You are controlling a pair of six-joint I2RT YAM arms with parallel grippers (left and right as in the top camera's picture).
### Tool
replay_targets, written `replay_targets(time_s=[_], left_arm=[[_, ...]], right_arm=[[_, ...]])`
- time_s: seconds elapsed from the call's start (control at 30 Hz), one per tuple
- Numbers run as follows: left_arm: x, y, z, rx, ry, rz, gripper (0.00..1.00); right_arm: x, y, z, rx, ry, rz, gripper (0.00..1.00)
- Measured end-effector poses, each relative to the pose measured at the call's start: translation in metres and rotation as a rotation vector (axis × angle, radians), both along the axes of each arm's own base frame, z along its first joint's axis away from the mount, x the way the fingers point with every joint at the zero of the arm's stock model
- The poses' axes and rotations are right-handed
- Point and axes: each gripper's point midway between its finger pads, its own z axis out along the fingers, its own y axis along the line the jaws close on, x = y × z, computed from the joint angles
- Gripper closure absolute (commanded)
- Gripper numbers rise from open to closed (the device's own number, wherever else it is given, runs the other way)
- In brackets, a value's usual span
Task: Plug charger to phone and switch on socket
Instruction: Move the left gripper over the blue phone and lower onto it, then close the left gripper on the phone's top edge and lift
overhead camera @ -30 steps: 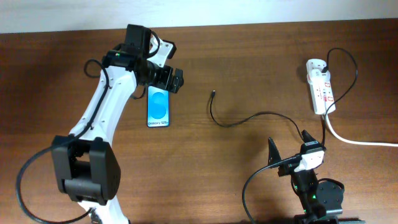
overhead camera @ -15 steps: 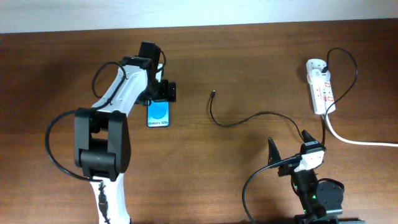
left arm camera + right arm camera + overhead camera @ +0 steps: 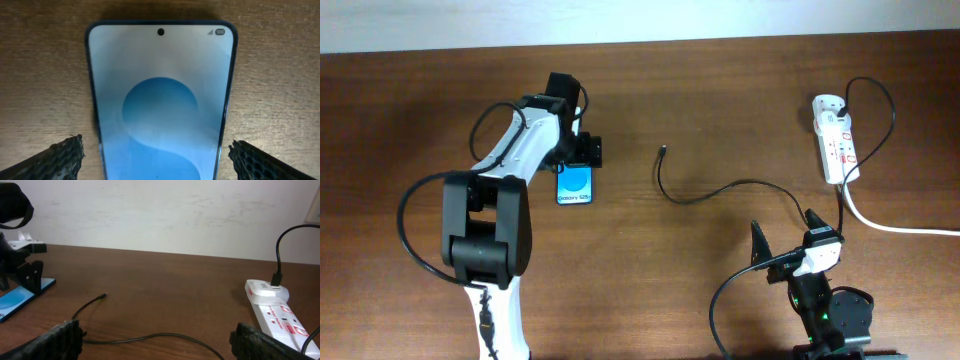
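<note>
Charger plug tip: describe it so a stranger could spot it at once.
From the white power strip at far right, follow the thin black cable curving toward the middle. Its free tip lies on the table, right of the phone; unlike the thick white cord, it's thin and black.

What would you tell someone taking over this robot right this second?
Left gripper: open, straddling the phone, not gripping it.
Right gripper: open, empty, at the near edge.
The charger lies loose mid-table, its plug tip apart from the phone, its other end in the socket on the right side.
Done: nothing plugged into the phone yet.
Left: grasp the tip, plug it in, switch the socket on (its current state is unreadable).
</note>
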Motion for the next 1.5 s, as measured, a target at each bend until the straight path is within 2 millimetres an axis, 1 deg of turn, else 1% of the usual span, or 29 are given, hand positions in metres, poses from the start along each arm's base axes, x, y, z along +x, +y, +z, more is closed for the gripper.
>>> replay_targets(time_s=[0.1, 0.17, 0.4, 0.77, 0.87, 0.97, 1.23, 1.5], left_arm=[[-0.004, -0.007, -0.008, 0.0, -0.002, -0.015, 0.01], [-0.004, -0.007, -0.011, 0.007, -0.006, -0.015, 0.01], [-0.003, -0.007, -0.01, 0.008, -0.008, -0.014, 0.01], [-0.008, -0.009, -0.011, -0.012, 0.012, -0.015, 0.01], [-0.006, -0.009, -0.01, -0.018, 0.005, -0.01, 0.01], [0.001, -0.013, -0.009, -0.037, -0.021, 0.003, 0.0], [0.001, -0.012, -0.009, -0.037, -0.024, 0.01, 0.0], [0.002, -0.009, -0.009, -0.003, -0.03, -0.047, 0.0]], right_arm=[[0.0, 0.0, 0.0, 0.0, 0.0, 0.0, 0.02], [0.0, 0.0, 0.0, 0.0, 0.0, 0.0, 0.01], [0.0, 0.0, 0.0, 0.0, 0.0, 0.0, 0.02], [0.0, 0.0, 0.0, 0.0, 0.0, 0.0, 0.02], [0.0, 0.0, 0.0, 0.0, 0.0, 0.0, 0.02], [0.0, 0.0, 0.0, 0.0, 0.0, 0.0, 0.02], [0.0, 0.0, 0.0, 0.0, 0.0, 0.0, 0.02], [0.0, 0.0, 0.0, 0.0, 0.0, 0.0, 0.02]])
